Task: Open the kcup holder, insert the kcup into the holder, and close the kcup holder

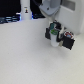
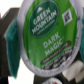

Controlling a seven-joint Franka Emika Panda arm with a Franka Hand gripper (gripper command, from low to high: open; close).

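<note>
The pincer (image 1: 61, 37) is pinching the kcup (image 2: 46, 32), holding it up above the white table (image 1: 25, 60); in the wrist view its green lid is filling the picture. The robot looks to be doing the carrying step. I can make out the kcup holder beside the gripper in the exterior view, so next the kcup needs bringing to an open slot in it.

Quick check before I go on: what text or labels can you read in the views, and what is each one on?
"GREEN MOUNTAIN" on the kcup lid, wrist view.
"DARK MAGIC" lower on the same lid.
Small print and the square code on that lid: too blurred to read.
Dark mark on the white bottle, exterior view: too small to read.
</note>
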